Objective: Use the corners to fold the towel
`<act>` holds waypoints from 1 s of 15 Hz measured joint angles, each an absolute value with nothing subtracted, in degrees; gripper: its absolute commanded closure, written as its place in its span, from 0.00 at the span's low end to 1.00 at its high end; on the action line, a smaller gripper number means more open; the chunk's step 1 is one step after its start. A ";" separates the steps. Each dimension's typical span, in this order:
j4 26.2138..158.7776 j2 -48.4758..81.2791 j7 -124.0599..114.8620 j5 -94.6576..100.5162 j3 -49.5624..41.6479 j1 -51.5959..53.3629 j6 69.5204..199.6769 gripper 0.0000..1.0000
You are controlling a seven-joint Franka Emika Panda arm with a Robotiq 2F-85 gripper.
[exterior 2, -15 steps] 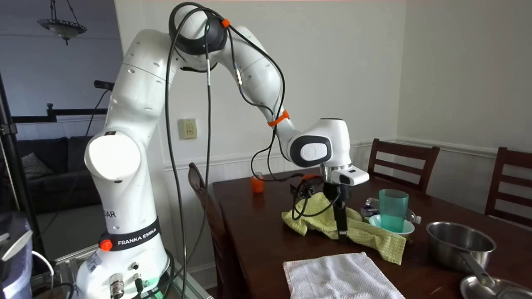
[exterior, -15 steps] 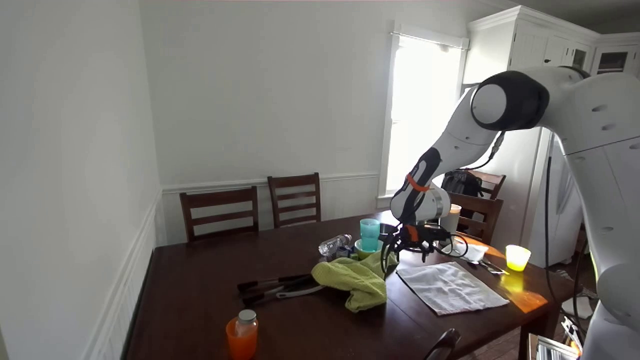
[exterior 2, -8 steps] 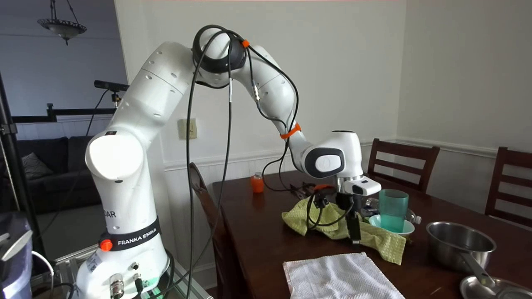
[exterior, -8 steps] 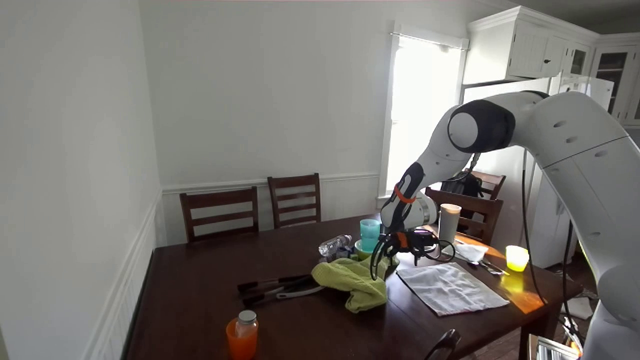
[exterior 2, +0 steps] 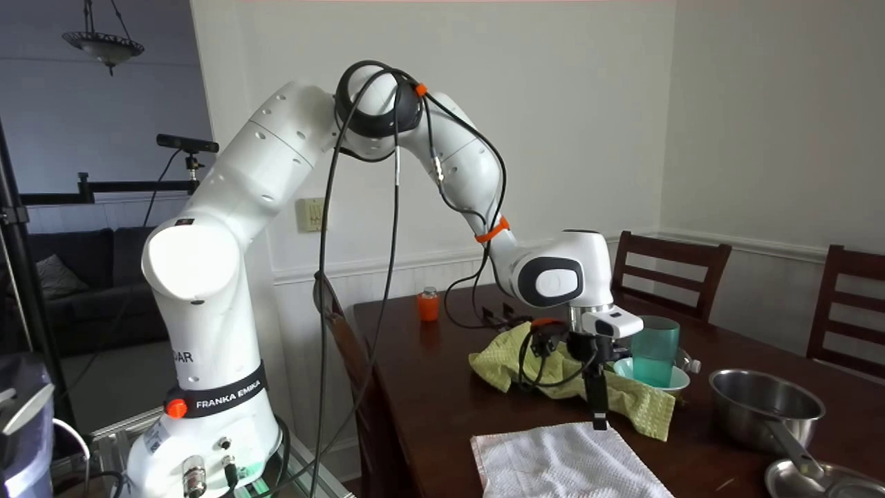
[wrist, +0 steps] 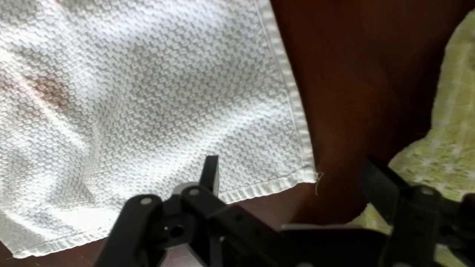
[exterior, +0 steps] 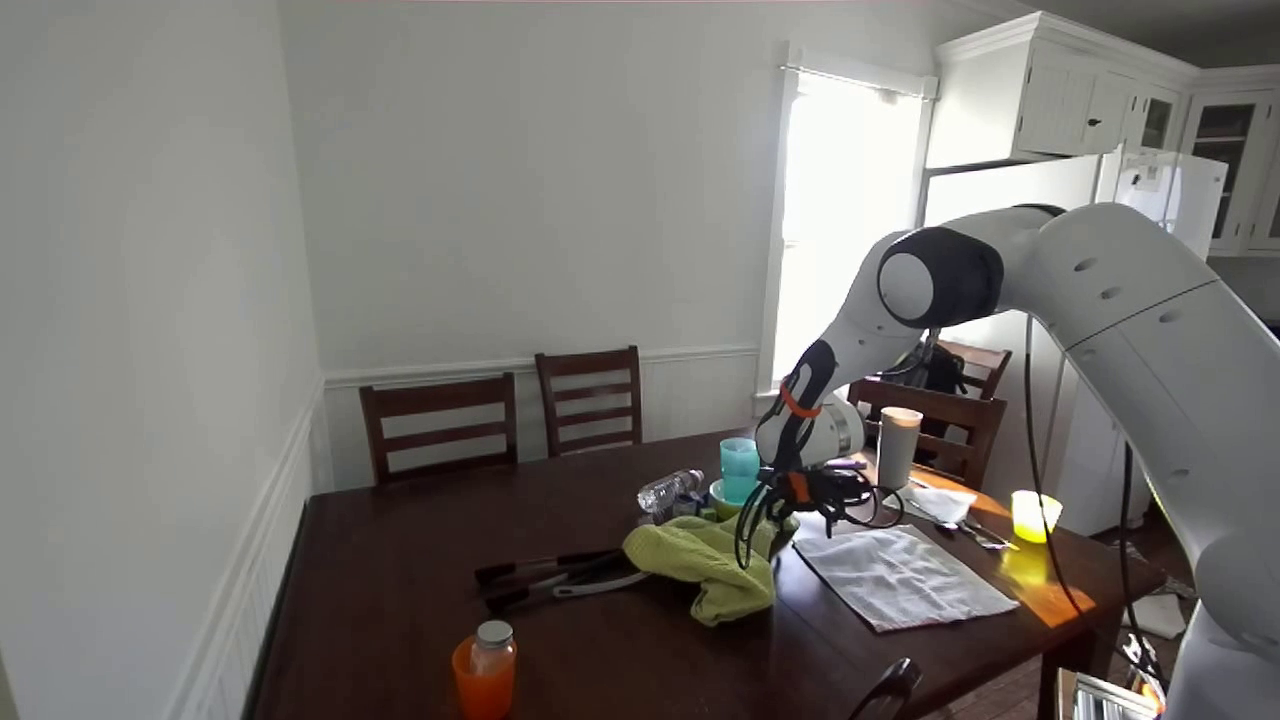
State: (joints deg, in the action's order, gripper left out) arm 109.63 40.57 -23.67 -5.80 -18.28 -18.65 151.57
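Note:
The white waffle-weave towel lies spread flat on the table and also shows in an exterior view. In the wrist view the towel fills the left side, with one corner showing between the fingers. My gripper is open and empty. One finger is over the towel near its hem, the other over dark table beside a yellow-green cloth. In an exterior view my gripper points down at the towel's far edge. I cannot tell whether the fingertips touch the towel or table.
The yellow-green cloth lies crumpled beside the towel over dark-handled utensils. A teal cup stands in a bowl behind it. A steel pot stands to the right. A yellow cup and grey tumbler stand beyond the towel.
My gripper has moved down and outward from the robot base to the towel's corner, staying open. The towel and the yellow-green cloth have not moved.

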 measured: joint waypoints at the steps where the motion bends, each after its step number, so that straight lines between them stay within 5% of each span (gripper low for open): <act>1: 109.30 40.92 -23.67 -6.04 -18.31 -18.65 151.57 0.11; 9: 108.27 42.47 -24.10 -7.22 -18.68 -18.68 151.57 0.33; 15: 107.83 43.10 -24.31 -7.55 -18.71 -18.68 151.57 0.74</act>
